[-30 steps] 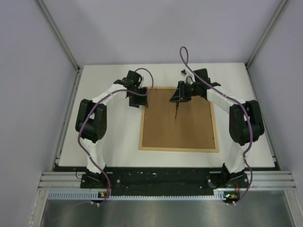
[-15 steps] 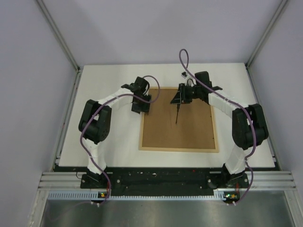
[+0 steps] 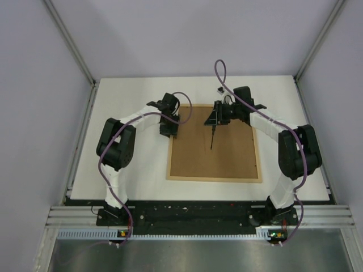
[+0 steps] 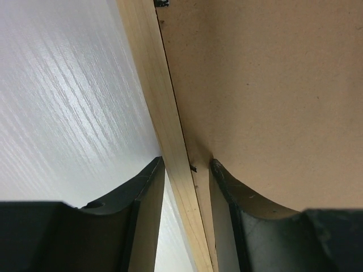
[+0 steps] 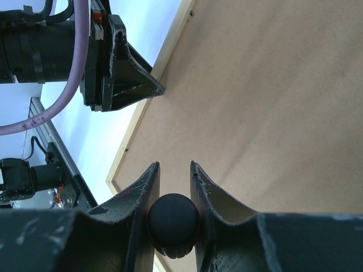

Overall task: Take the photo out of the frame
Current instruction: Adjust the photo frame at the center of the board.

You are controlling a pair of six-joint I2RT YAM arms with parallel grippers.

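My left gripper (image 4: 185,167) has slid astride the frame (image 4: 153,85) rim, jaws narrowing yet unclamped, likely to steady it, while my right gripper (image 5: 173,167) pinches its black tool (image 5: 173,218)

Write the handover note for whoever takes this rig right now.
Left gripper: open, fingers astride the left rim of the frame near its middle, one finger outside it, one over the backing board.
Right gripper: shut on a black rod tool that points down at the board.
The frame lies face down; the photo is not in view.
Done: nothing is out; the board sits in the frame.
Left: free and lift the board, then take out the photo.
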